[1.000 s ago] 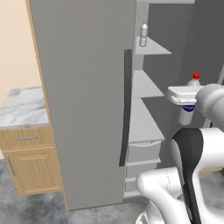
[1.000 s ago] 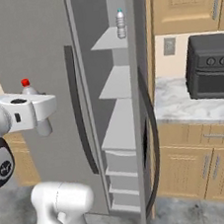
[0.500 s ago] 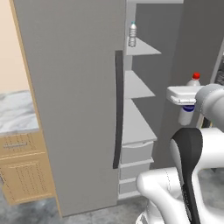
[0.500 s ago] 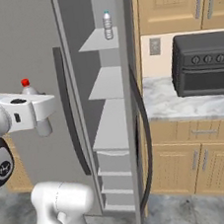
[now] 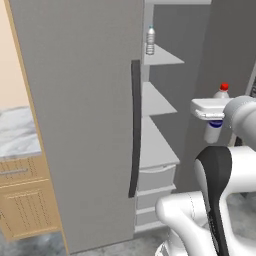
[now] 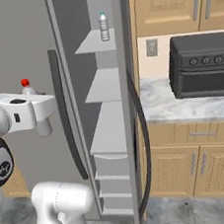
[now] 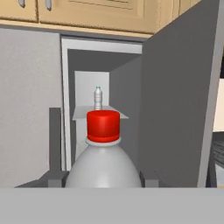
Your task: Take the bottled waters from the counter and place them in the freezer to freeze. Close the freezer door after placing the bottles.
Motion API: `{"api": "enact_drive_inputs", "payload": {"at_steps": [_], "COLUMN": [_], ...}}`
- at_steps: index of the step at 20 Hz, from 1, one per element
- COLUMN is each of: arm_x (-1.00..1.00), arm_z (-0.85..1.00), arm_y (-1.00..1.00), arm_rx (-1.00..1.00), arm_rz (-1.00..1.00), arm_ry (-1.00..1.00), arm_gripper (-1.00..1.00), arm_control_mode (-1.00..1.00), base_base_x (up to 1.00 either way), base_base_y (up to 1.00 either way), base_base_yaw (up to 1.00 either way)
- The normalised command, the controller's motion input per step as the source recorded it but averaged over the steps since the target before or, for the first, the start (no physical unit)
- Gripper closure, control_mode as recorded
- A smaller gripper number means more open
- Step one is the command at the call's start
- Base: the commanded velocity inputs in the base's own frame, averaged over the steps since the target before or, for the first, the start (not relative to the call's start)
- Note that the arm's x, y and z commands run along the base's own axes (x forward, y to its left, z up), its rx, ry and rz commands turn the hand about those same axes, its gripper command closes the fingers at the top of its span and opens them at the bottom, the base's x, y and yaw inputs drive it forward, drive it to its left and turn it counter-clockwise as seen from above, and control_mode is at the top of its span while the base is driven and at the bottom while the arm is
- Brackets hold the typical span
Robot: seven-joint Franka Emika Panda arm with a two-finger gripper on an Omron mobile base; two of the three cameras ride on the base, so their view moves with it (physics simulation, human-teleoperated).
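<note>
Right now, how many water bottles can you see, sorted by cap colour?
Teal cap: 1, the teal-capped bottle standing on the top shelf of the freezer.
Red cap: 1, the red-capped bottle held in the end effector.
Total: 2 bottles.

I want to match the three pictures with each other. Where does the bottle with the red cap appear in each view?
Left base view: the red-capped bottle is at the right, mid-height, held upright in the pincer.
Right base view: it is at the left, its cap above the white hand.
Hand view: it is at bottom centre.
Shared landmark: the teal-capped bottle on the top freezer shelf.
</note>
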Motion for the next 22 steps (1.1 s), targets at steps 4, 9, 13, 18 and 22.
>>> {"api": "enact_drive_inputs", "payload": {"at_steps": [4, 9, 13, 18, 22], "arm_x": [0.0, 0.0, 0.0, 0.0, 0.0], "arm_z": [0.0, 0.0, 0.0, 0.0, 0.0], "arm_y": [0.0, 0.0, 0.0, 0.0, 0.0], "arm_rx": [0.0, 0.0, 0.0, 0.0, 0.0], "arm_rz": [0.0, 0.0, 0.0, 0.0, 0.0], "arm_ry": [0.0, 0.0, 0.0, 0.0, 0.0], "arm_gripper": [1.0, 1.0, 1.0, 1.0, 1.0], "arm_control_mode": [1.0, 1.0, 1.0, 1.0, 1.0], "base_base_x": [0.43, 0.45, 0.49, 0.4, 0.24], "base_base_y": [0.0, 0.0, 0.0, -0.02, -0.13], "base_base_yaw": [0.0, 0.0, 0.0, 0.01, 0.04]}}
